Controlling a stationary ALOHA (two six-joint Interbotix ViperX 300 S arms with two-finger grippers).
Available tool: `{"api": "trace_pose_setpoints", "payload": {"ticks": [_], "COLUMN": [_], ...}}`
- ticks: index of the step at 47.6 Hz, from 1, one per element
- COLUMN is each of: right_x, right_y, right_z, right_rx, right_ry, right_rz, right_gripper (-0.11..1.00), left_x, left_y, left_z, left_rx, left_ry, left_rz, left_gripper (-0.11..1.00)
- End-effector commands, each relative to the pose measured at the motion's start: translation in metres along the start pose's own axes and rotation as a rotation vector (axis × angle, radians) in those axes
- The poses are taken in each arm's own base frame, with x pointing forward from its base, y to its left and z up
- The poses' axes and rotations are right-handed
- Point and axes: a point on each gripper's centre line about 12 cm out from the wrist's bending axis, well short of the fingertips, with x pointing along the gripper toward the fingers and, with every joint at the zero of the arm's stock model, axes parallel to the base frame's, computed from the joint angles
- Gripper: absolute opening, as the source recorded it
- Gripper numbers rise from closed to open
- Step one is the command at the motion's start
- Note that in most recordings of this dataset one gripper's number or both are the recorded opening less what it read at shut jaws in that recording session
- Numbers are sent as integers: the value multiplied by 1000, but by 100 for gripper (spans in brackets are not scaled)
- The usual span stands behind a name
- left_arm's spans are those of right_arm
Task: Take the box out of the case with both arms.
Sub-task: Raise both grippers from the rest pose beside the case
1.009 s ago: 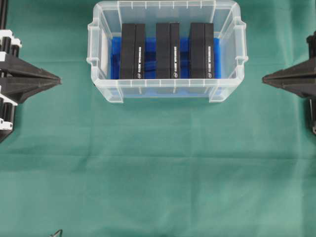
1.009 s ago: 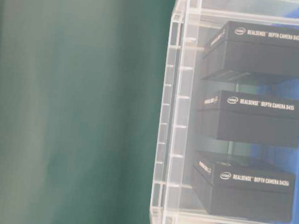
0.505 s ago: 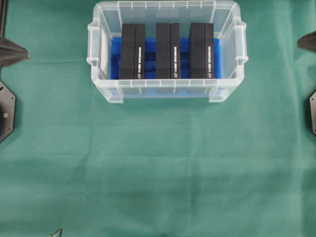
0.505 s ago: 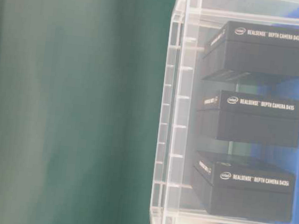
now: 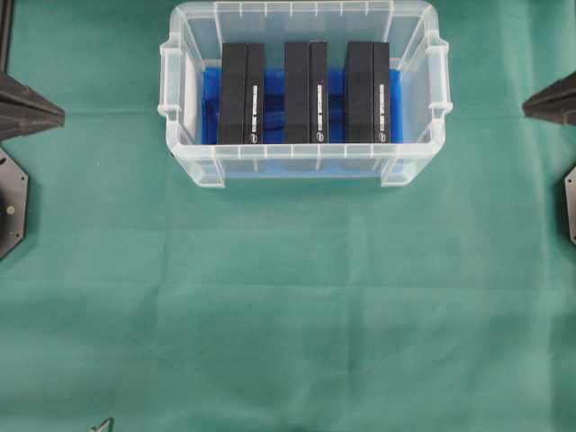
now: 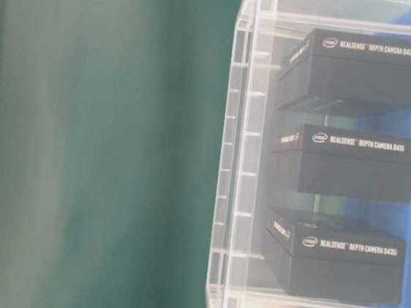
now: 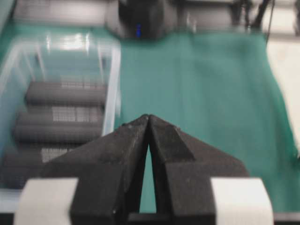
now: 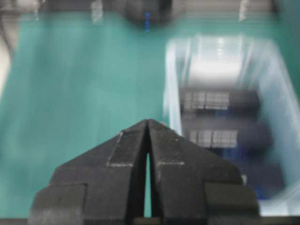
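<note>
Clear glossy plastic case (image 5: 304, 165), matt green cloth (image 5: 288, 306)

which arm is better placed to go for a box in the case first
Neither clearly. The left gripper and right gripper are both shut, empty, and about equally far outside the case; each is nearest its own end box.
</note>
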Motion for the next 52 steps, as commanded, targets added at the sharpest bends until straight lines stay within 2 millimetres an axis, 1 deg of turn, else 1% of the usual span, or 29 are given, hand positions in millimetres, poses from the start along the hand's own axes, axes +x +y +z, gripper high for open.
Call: {"api": "trace_pose_setpoints", "payload": {"ticks": [1,12,16,21,29,32,35,37,40,45,47,52], "right_x": [0,7,7,7,8,8,8,8,9,8,9,9], "right_y": [-1,-7,-9,-9,-10,-10,-10,-10,-11,-13,-14,-14], "right_z": [-6,-43,-50,-54,-55,-55,-54,-54,-54,-54,-54,-54], "right_rx": [8,29,41,57,87,123,206,269,408,631,701,889], "right_ry": [150,598,698,759,764,762,754,747,730,688,672,631], "right_rz": [-26,-113,-137,-156,-175,-191,-225,-252,-313,-419,-455,-528], "right_gripper": [0,0,0,0,0,0,0,0,0,0,0,0], "left_x": [1,5,5,4,4,4,4,4,5,8,8,7], "left_y": [-3,-8,-10,-9,-10,-10,-9,-9,-9,-6,-5,-2], "left_z": [-1,-31,-38,-42,-41,-41,-41,-41,-41,-40,-41,-42], "left_rx": [-5,9,13,2,-41,-83,-145,-217,-329,-571,-695,-941], "left_ry": [112,525,628,697,701,700,696,695,692,670,658,631], "left_rz": [-2,10,17,30,47,62,88,114,158,275,328,436], "left_gripper": [1,1,1,1,1,1,1,1,1,1,1,1]}}
